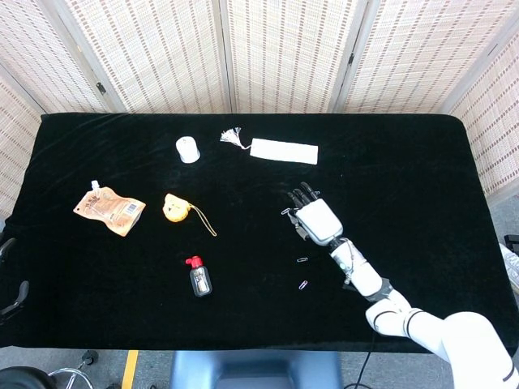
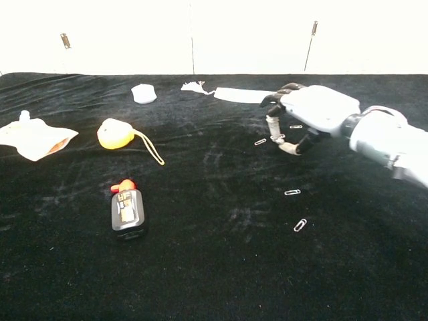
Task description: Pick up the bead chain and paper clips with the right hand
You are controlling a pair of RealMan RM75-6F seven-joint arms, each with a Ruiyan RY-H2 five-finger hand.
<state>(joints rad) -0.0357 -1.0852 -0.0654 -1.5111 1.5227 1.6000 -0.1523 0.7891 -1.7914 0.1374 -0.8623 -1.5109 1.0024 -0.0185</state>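
Observation:
My right hand (image 1: pixel 313 219) (image 2: pixel 302 117) hovers low over the black cloth right of centre, thumb and index fingertip pinched together, with a paper clip held. One paper clip (image 2: pixel 260 142) (image 1: pixel 285 211) lies just left of its fingertips (image 2: pixel 271 124). Another clip (image 2: pixel 295 126) lies under the palm. Two more clips (image 2: pixel 292 192) (image 2: pixel 300 225) lie nearer the front, seen in the head view as the upper clip (image 1: pixel 302 259) and the lower clip (image 1: pixel 303 284). The thin bead chain (image 1: pixel 203 220) (image 2: pixel 150 147) trails from a yellow charm (image 1: pixel 173 207) at the left. Only dark fingertips (image 1: pixel 19 293) of my left hand show at the left edge.
An orange pouch (image 1: pixel 109 209) lies far left. A small dark bottle with a red cap (image 1: pixel 199 278) lies near the front. At the back are a white roll (image 1: pixel 187 149), a tassel (image 1: pixel 233 138) and a white strip (image 1: pixel 284 151).

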